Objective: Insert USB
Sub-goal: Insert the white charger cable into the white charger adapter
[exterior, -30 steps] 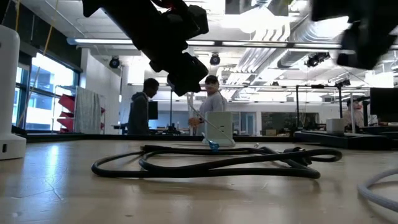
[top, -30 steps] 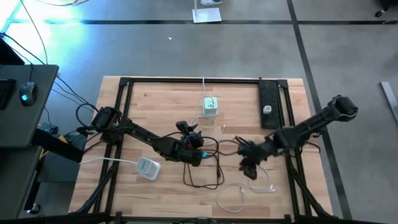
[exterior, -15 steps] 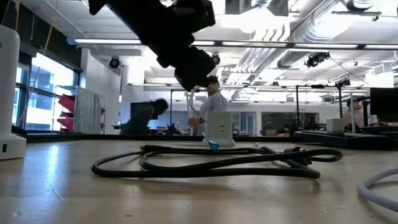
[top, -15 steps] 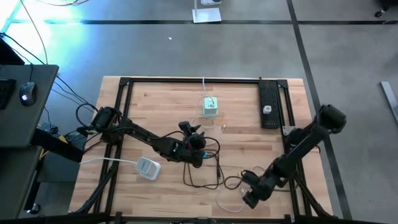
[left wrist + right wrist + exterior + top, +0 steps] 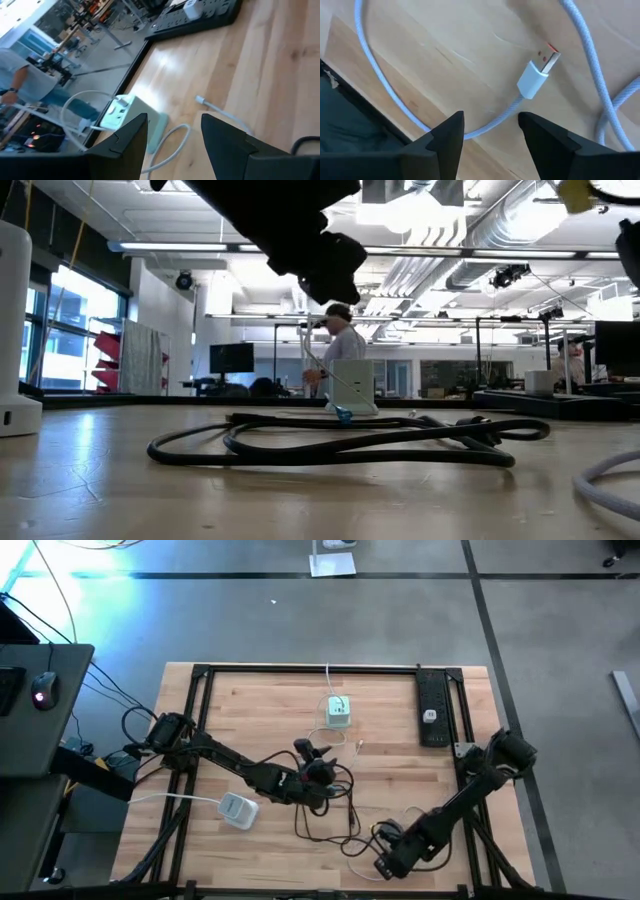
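High view: pale wooden counter (image 5: pixel 250 710) with a black frame. Left hand (image 5: pixel 318 762) sits over the middle of the counter, above a loop of black cable (image 5: pixel 325 820). Just beyond it, a small pale-green charger block (image 5: pixel 338 712) with a white lead. A black power strip (image 5: pixel 431 710) lies along the far right side. A white rounded adapter (image 5: pixel 237 809) rests near the left front. Right hand (image 5: pixel 385 861) is low at the front edge, over a coiled white USB cable (image 5: pixel 362 858).

Low view: black cable (image 5: pixel 330 442) sprawls across the counter; charger block (image 5: pixel 352 388) stands upright behind it. A dark arm hangs overhead. A person (image 5: pixel 345 350) stands in the room behind.

Left wrist view: left hand (image 5: pixel 172 145) released, fingers (image 5: pixel 125 145) spread, nothing between them. Charger block (image 5: pixel 131 117) lies ahead, with a white plug end (image 5: pixel 200 100) on bare wood nearby and the power strip (image 5: pixel 195 17) farther off.

Right wrist view: right hand (image 5: pixel 490 135) released, fingers (image 5: pixel 447 142) parted, gripping nothing. White USB-A plug (image 5: pixel 538 75) with metal tip lies flat on the counter just ahead of the fingers, not touching them; its pale braided cable (image 5: pixel 380 80) curves around near the counter edge.
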{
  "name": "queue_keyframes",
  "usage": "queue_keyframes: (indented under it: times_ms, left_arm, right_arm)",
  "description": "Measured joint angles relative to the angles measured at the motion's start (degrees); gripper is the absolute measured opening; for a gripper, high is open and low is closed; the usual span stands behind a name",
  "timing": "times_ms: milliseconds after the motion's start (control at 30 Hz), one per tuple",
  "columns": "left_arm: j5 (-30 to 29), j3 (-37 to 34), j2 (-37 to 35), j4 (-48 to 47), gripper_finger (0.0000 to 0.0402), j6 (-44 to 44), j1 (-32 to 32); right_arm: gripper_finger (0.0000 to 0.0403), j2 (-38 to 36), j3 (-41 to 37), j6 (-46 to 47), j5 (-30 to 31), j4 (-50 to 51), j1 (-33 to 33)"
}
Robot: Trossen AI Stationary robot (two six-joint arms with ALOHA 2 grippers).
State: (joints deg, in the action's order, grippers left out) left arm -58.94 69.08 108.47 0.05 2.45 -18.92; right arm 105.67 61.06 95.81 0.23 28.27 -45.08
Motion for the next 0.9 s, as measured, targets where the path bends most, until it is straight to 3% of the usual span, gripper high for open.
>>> queue_keyframes:
  times_ms: [333,433,600,767,900]
  left_arm:
    - [0.4,0.0,0.0,0.8,0.0163,0.8,0.0]
    - [0.7,0.0,0.1,1.2,0.0163,0.8,0.0]
    - [3.5,0.0,0.1,1.4,0.0163,0.7,0.0]
    - [9.8,0.0,0.1,2.9,0.0163,0.6,0.5]
    - [21.6,0.0,0.3,6.9,0.0163,0.6,1.7]
  right_arm:
    - [0.0149,0.0,0.1,0.2,6.6,3.8,0.6]
    - [0.0113,0.1,0.0,-1.5,8.4,3.3,0.9]
    - [0.0018,-0.2,-0.1,-4.6,9.9,2.6,1.0]
    - [0.0006,-5.4,-0.2,-9.8,10.6,4.3,1.7]
    - [0.0003,-10.8,-0.1,-15.4,11.1,7.6,3.5]
